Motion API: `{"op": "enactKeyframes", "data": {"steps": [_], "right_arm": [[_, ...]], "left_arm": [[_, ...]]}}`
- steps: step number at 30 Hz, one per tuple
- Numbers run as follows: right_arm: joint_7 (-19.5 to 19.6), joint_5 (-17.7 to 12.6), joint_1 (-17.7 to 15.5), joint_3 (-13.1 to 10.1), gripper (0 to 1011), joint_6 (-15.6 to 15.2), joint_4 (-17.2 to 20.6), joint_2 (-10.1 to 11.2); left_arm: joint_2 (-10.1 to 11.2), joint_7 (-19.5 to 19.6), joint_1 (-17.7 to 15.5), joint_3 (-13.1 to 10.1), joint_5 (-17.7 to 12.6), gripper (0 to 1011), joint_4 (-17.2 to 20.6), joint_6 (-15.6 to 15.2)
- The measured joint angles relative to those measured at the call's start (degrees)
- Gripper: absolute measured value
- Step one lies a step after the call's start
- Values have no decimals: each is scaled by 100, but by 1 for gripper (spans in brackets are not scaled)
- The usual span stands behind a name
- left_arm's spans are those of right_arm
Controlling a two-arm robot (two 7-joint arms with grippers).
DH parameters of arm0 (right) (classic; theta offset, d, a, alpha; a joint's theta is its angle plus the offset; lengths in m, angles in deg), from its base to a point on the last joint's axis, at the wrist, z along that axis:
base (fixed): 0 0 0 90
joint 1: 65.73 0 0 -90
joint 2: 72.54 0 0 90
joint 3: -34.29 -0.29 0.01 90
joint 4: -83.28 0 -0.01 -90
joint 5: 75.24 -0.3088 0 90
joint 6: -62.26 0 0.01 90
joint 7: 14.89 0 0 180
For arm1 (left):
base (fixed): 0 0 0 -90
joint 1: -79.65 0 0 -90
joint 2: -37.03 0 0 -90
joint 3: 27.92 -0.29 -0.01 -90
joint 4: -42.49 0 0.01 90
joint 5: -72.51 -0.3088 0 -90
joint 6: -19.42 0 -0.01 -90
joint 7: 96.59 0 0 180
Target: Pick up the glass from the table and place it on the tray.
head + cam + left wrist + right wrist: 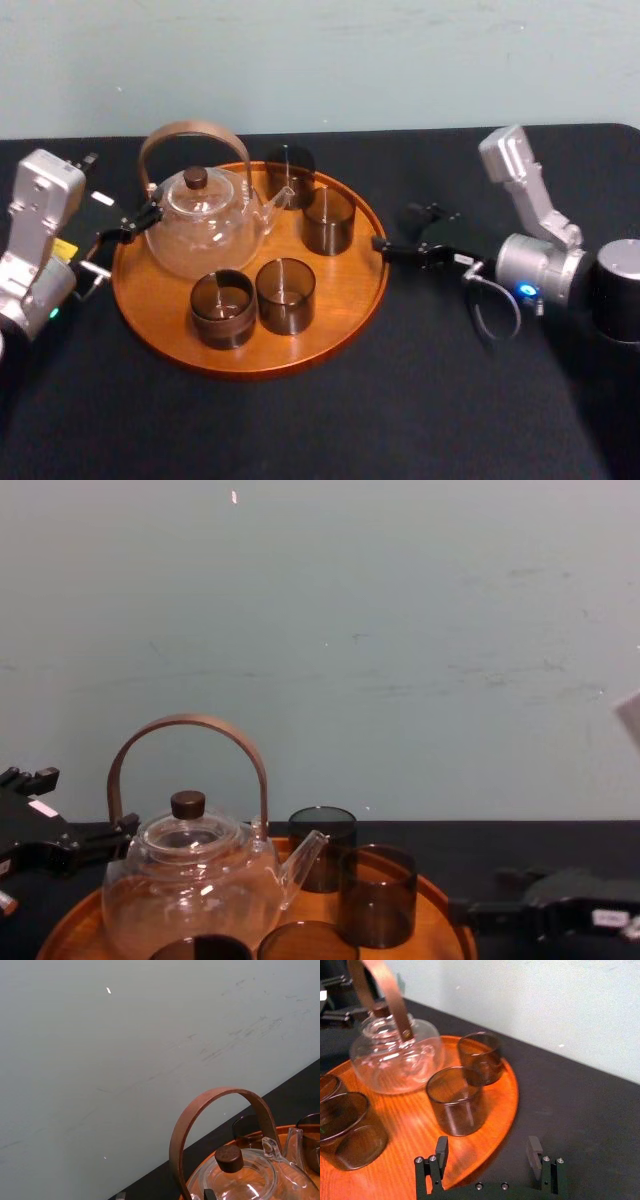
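The round orange-brown tray point(335, 300) lies mid-table and carries several smoky dark glasses and a clear teapot point(205, 225). The glass point(329, 220) nearest the tray's right rim stands upright on the wood. My right gripper point(392, 235) hovers just outside that rim, level with this glass. In the right wrist view the gripper point(487, 1152) is open, nothing between its fingers point(441, 1149), and the glass point(455, 1101) stands just ahead on the tray point(410, 1105). My left gripper point(128, 225) sits at the tray's left rim beside the teapot, fingers apart and empty.
The teapot point(190, 880) has a tall curved brown handle point(190, 722) rising over it. Two glasses point(286, 295) stand at the tray's front, another point(290, 175) at its back. Black tabletop point(450, 400) spreads around the tray; a pale wall stands behind.
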Motion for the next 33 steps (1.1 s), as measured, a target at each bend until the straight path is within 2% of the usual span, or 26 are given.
{"op": "enactKeyframes", "data": {"steps": [7,10,13,15,17,33], "right_arm": [[323,-203,-305,-353,1002,70,455,298],[442,-251,-390,-479,1002,117,558,368],[651,-337,-515,-711,1002,205,664,450],[695,-351,-531,-747,1002,224,671,457],[893,-367,-603,-920,1002,297,711,472],[848,-369,-587,-878,1002,295,701,469]], "left_arm": [[0,0,0,0,0,1010,0,0],[0,0,0,0,0,1010,0,0],[0,0,0,0,0,1010,0,0],[0,0,0,0,0,1009,0,0],[0,0,0,0,0,1010,0,0],[0,0,0,0,0,1009,0,0]]}}
